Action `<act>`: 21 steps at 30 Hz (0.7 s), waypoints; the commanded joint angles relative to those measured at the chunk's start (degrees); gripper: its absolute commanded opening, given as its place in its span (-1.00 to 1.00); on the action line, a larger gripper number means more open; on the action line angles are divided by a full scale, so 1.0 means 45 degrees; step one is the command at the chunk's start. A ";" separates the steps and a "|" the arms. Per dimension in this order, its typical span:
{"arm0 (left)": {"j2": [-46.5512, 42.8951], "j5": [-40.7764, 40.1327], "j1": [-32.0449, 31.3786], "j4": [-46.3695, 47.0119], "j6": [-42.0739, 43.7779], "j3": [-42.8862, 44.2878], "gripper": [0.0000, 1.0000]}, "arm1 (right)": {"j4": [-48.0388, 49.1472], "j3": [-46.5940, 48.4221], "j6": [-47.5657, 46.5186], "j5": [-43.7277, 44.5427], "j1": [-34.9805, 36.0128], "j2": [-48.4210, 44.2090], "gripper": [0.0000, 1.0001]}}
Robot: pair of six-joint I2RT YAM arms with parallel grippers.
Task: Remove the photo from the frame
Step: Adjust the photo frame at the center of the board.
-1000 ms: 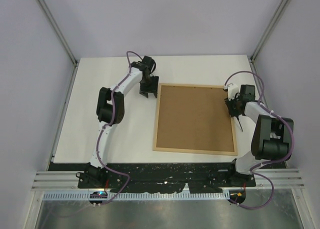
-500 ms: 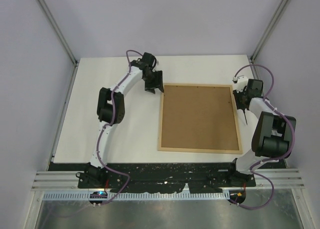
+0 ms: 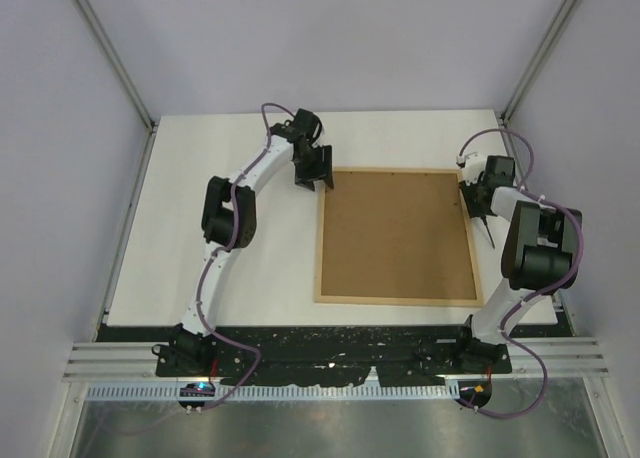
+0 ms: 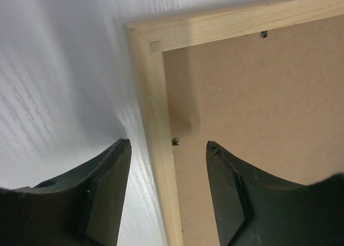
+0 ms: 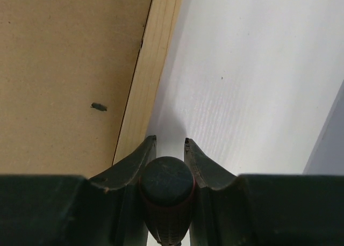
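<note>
The frame [image 3: 397, 235] lies face down on the white table, its brown fibreboard back up. The photo is hidden under the back. My left gripper [image 3: 318, 174] is open at the frame's far left corner; in the left wrist view its fingers [image 4: 107, 192] straddle the left wood strip [image 4: 161, 165], one over the table, one over the brown back. My right gripper [image 3: 474, 195] is at the frame's right edge near the far corner, shut on a red-handled screwdriver [image 5: 166, 195]. The wood strip [image 5: 145, 85] runs just left of its fingers [image 5: 134, 165].
Small metal tabs [image 4: 175, 142] hold the back at the frame's inner edges; another shows in the right wrist view [image 5: 98, 107]. The enclosure's right wall [image 5: 328, 144] stands close beside the right gripper. White table [image 3: 328, 225] spreads left of the frame.
The frame has slid right and squared up on the table. My left gripper has followed to its far left corner. My right gripper has moved back toward the far right corner.
</note>
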 commanded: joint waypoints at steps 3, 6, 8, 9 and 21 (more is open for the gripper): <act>-0.0082 -0.0994 -0.0549 -0.0356 0.0410 0.0592 0.18 | -0.0345 -0.0774 -0.0395 -0.1275 0.0983 -0.0200 -0.85; -0.0296 -0.1190 -0.0686 -0.0512 0.0605 0.0262 0.09 | -0.0327 -0.0871 -0.0433 -0.1373 0.0983 -0.0298 -0.85; -0.0530 -0.1327 -0.0725 -0.0532 0.0703 -0.0109 0.02 | -0.0307 -0.0988 -0.0531 -0.1412 0.0983 -0.0395 -0.84; -0.0589 -0.1366 -0.0706 -0.0551 0.0742 -0.0227 -0.02 | -0.0287 -0.1008 -0.0550 -0.1432 0.0983 -0.0473 -0.85; -0.0629 -0.2147 -0.0706 -0.0473 0.0957 -0.0229 -0.36 | -0.0775 -0.1555 -0.0883 -0.2740 0.1217 -0.1098 -0.85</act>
